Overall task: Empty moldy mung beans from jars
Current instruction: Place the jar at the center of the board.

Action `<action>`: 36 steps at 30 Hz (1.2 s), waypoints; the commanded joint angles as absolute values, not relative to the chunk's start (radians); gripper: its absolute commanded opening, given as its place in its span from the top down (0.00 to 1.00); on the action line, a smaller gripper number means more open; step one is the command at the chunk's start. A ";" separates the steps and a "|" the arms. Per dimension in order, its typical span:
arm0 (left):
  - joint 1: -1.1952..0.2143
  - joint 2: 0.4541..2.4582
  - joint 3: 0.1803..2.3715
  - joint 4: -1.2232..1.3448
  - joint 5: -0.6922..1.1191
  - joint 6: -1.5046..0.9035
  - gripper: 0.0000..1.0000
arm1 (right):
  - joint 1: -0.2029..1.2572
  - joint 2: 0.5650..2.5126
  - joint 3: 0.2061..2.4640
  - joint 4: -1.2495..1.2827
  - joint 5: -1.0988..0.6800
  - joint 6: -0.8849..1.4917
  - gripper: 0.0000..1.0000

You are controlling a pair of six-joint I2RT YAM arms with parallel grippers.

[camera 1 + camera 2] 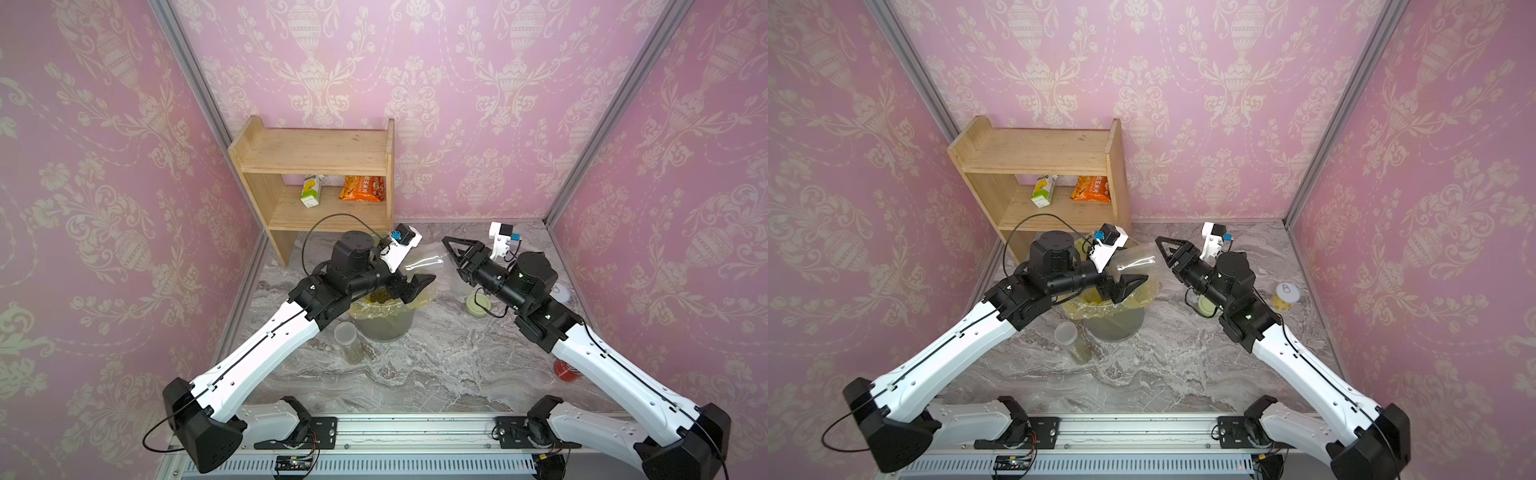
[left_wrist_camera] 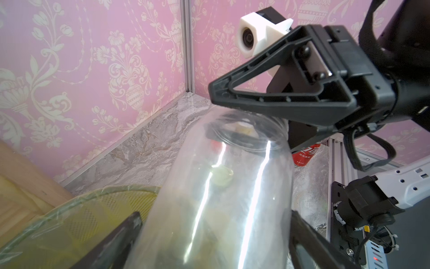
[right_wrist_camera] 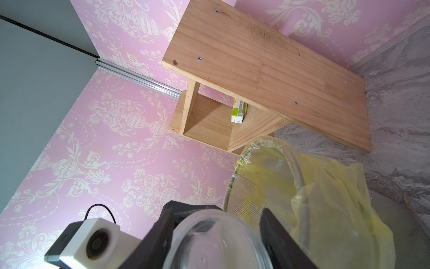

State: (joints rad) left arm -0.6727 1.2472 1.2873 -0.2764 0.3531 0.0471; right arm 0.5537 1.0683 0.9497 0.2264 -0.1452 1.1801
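Right jaws pinch clear jar (image 3: 218, 240); left jaws spread either side of it. Red can (image 2: 304, 154): white script shows only in left wrist view, unreadable.

You are working in a robot test cell dressed as a home. Pink damask wallpaper (image 1: 478, 83) covers flat panels joined by bare aluminium posts (image 1: 199, 83). A marble-look tabletop (image 1: 415, 374) carries a small wooden shelf (image 1: 316, 149) holding a carton (image 1: 311, 191) and snack bag (image 1: 362, 189). The arm bases (image 1: 274, 419) are bolted to a metal rail (image 1: 415, 434).
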 commanded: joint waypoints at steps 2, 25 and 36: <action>-0.636 1.215 1.274 -0.212 0.248 0.036 0.03 | 0.539 1.042 0.971 0.220 -0.153 1.183 0.49; -0.636 1.200 1.262 -0.196 0.241 0.035 0.02 | 0.462 0.894 0.950 0.010 0.008 1.014 0.49; -0.633 1.207 1.256 -0.184 0.236 0.035 0.02 | 0.453 0.805 0.994 -0.286 0.184 0.745 0.50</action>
State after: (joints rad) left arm -0.6434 1.2152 1.2705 -0.1989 0.2546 0.0433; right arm 0.4576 0.8276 0.9710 -0.1944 0.1165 0.8555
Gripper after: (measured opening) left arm 0.981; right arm 0.586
